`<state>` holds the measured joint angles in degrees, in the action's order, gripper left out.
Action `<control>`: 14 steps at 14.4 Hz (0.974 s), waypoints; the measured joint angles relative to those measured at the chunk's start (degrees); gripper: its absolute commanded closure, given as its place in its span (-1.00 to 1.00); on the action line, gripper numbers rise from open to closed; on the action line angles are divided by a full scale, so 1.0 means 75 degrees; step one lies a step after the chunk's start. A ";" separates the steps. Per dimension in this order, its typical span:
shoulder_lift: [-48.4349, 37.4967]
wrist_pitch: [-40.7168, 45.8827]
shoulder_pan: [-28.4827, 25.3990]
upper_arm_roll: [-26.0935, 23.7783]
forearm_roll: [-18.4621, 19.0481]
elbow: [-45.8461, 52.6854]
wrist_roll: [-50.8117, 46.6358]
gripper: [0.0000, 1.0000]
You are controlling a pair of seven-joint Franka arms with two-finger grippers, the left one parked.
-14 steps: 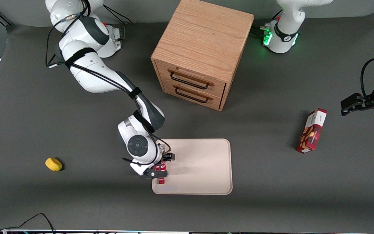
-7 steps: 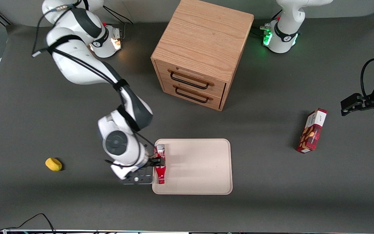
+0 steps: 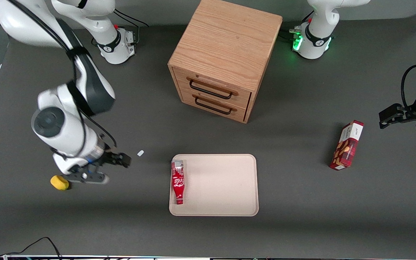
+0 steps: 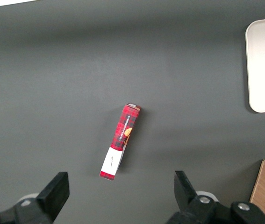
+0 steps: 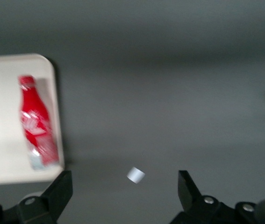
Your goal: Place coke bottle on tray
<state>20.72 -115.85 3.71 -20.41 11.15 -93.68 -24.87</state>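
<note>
Slim glossy coke bottle (image 3: 178,182) lies on smooth rounded tray (image 3: 226,187) — tool (image 3: 107,168) open, well apart.

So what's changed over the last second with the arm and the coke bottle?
The gripper let go of the coke bottle and drew away toward the yellow object, open and empty. The bottle stays lying on the tray by its edge. Tray, drawer cabinet and snack box are unmoved.
</note>
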 measured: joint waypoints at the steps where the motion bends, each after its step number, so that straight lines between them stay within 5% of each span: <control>1: -0.0579 0.0026 0.0266 0.0005 -0.0335 -0.0501 0.0443 -1.00; 5: -0.2298 0.0863 0.1377 0.0193 -0.1444 -0.1368 0.2520 -1.00; 14: -0.3603 0.2141 0.1572 0.0191 -0.1551 -0.1253 0.2767 -1.00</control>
<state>-6.30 -99.79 15.50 -18.98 -0.48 -103.07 -4.11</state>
